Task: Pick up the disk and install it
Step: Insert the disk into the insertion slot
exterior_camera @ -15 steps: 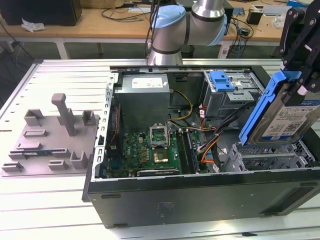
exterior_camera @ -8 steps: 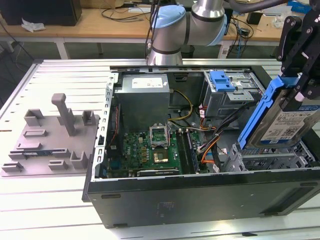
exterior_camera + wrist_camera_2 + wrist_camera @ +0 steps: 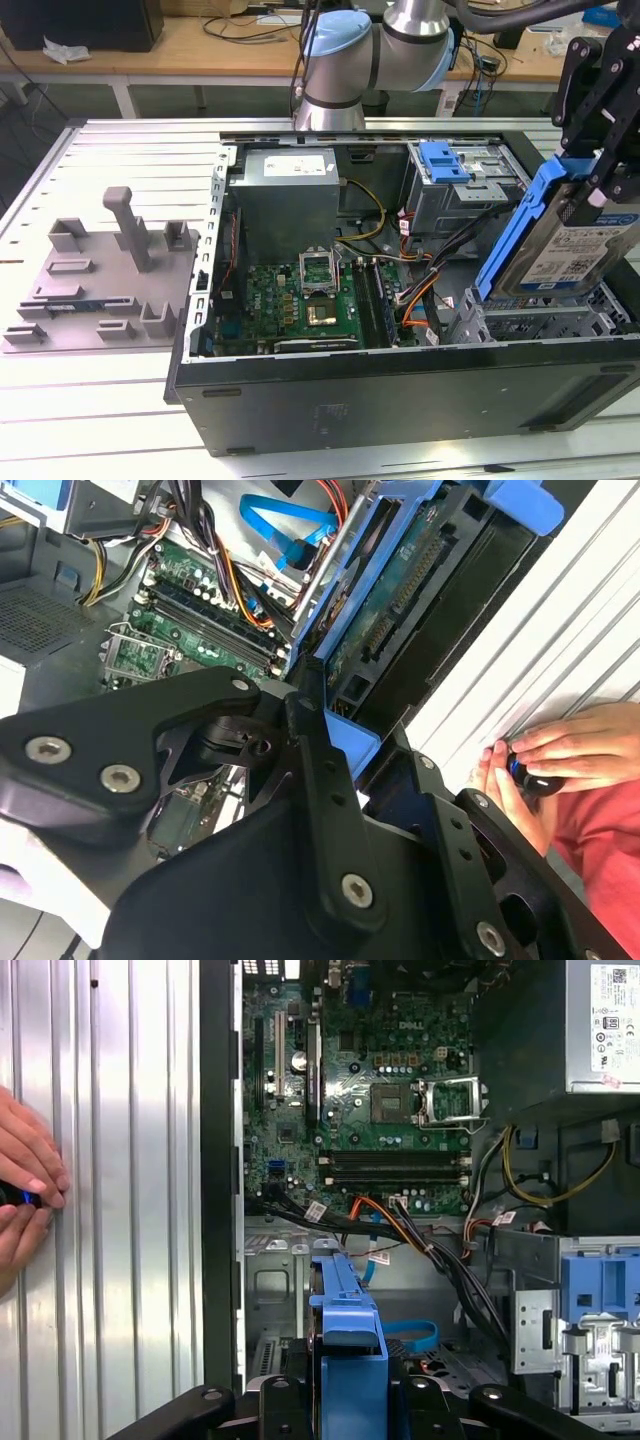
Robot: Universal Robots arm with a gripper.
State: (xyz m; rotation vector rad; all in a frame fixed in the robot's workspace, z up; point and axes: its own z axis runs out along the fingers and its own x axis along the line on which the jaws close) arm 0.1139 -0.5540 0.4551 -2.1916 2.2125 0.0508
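1. Grey plastic fixture with upright posts sits on the slatted table, well apart from the gripper, at the exterior view's left. Count: one
2. Open computer case lies between that fixture and the gripper. Count: one. Inside it are one motherboard and one power supply, both off to the gripper's side and lower
3. One blue latch on a grey metal cage is near the gripper, on the arm-base side of it, apart from it
4. Gripper is at the exterior view's right, clamped on the disk by its blue bracket. Count: one gripper, one disk. The disk hangs tilted with its label face showing, its lower end just above the drive bay directly beneath the gripper
5. In both wrist views the bracket runs straight out from the fingers, over the case interior: disk, disk
6. Progress, my read: pick is done, install is not. The disk is in the air, not seated in the bay; seating it is what's left
7. A person's two hands rest on the table outside the case wall, off to the gripper's side, around a small dark object
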